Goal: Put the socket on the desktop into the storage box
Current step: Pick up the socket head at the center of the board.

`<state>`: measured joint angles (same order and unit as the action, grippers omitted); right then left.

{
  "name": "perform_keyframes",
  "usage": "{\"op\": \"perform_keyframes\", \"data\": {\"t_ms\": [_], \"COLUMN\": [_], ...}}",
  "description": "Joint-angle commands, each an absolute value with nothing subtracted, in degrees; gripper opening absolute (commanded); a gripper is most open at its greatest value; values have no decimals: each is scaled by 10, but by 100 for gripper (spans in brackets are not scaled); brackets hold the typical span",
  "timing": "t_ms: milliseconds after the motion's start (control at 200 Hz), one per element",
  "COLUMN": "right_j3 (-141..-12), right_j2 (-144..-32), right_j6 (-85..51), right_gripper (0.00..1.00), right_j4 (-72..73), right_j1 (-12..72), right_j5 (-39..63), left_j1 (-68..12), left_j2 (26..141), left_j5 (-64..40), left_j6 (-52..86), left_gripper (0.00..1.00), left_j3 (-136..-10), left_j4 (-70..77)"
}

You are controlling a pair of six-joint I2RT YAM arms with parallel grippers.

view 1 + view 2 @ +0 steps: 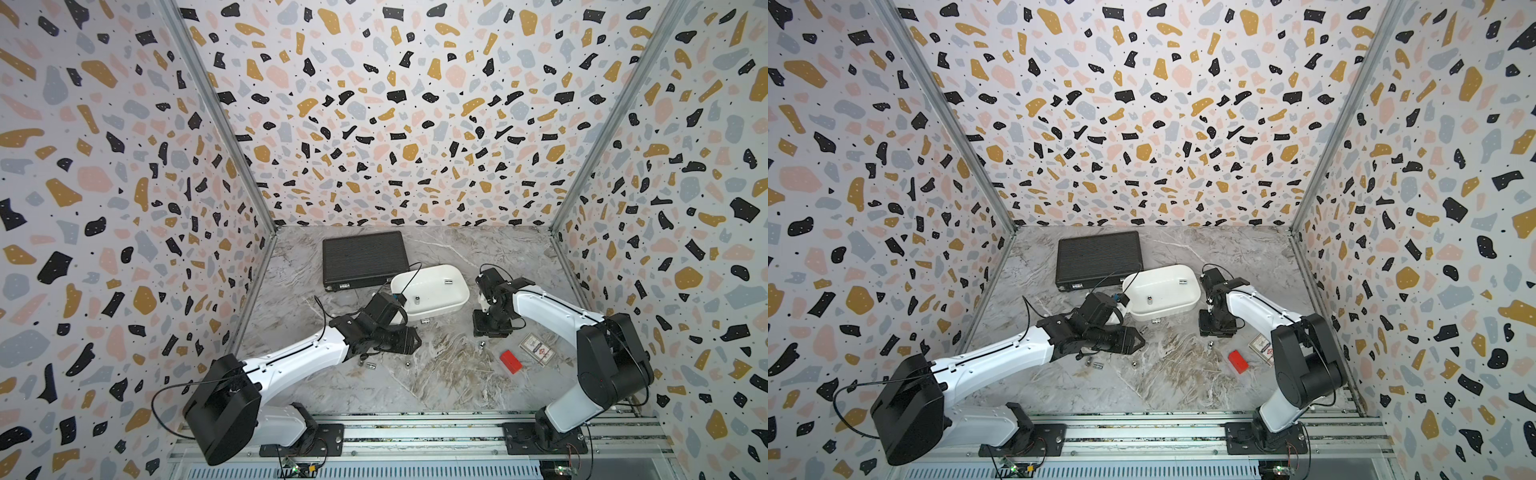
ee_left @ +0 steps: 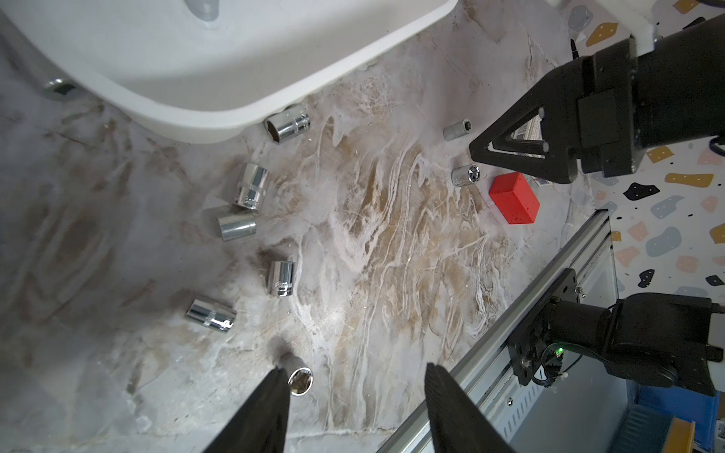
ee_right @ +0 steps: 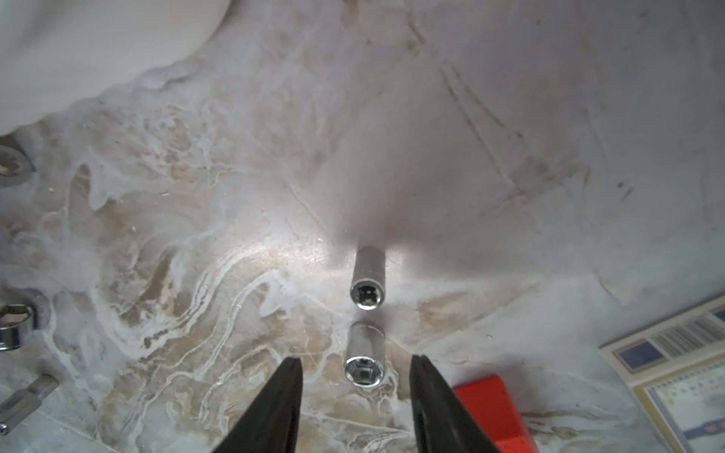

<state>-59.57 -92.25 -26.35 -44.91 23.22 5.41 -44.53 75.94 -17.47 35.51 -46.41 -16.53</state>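
Several chrome sockets lie on the marble desktop [image 1: 436,382] in front of the white storage box [image 1: 440,308]. In the box lie two sockets [image 1: 448,281]. My left gripper [image 2: 355,372] is open and low over the desktop, one finger [image 2: 270,408] beside an upright socket [image 2: 300,378]. My right gripper [image 3: 356,357] is open, pointing down, with a small socket [image 3: 363,361] standing upright between its fingertips and another socket [image 3: 367,288] just beyond. In both top views the right gripper [image 1: 490,328] stands right of the box.
A black ribbed case [image 1: 363,257] lies to the left of the box, a little further back. A red block [image 1: 510,360] and a card box [image 1: 537,348] lie near the right gripper. More sockets [image 2: 251,188] lie scattered under the left arm. The rail [image 1: 415,432] runs along the front edge.
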Motion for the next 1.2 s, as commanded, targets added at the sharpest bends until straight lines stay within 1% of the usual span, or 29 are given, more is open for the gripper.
{"op": "perform_keyframes", "data": {"t_ms": [0, 265, 501, 611, 831, 996, 1091, 1131, 1196], "right_j3": [-623, -641, -653, -654, -654, -651, -649, -648, -646], "right_j2": [-931, -962, -986, -994, -1005, -1008, -1008, -1008, -1007], "right_j6": [-260, -258, -258, -258, -257, -257, -257, -257, -257], "right_gripper": [50, 48, 43, 42, 34, 31, 30, 27, 24], "right_j4": [-452, -449, -443, -441, -438, -435, -435, -434, -433], "right_j1": [228, 221, 217, 216, 215, 214, 214, 214, 214], "right_j5": [44, 43, 45, 45, 49, 52, 53, 53, 54], "left_j1": [-450, -451, -452, -452, -452, -452, -452, -451, -452], "left_j2": [766, 767, 767, 767, 769, 768, 768, 768, 767], "left_j5": [-171, -170, -168, -168, -167, -165, -164, -164, -164], "left_j6": [346, 346, 345, 345, 345, 345, 347, 347, 348], "left_gripper": [59, 59, 59, 59, 59, 59, 59, 59, 59], "left_j3": [-466, -467, -466, -467, -467, -465, -463, -463, -462], "left_j4": [-148, -148, -150, -150, -149, -149, -148, -148, -148]}}
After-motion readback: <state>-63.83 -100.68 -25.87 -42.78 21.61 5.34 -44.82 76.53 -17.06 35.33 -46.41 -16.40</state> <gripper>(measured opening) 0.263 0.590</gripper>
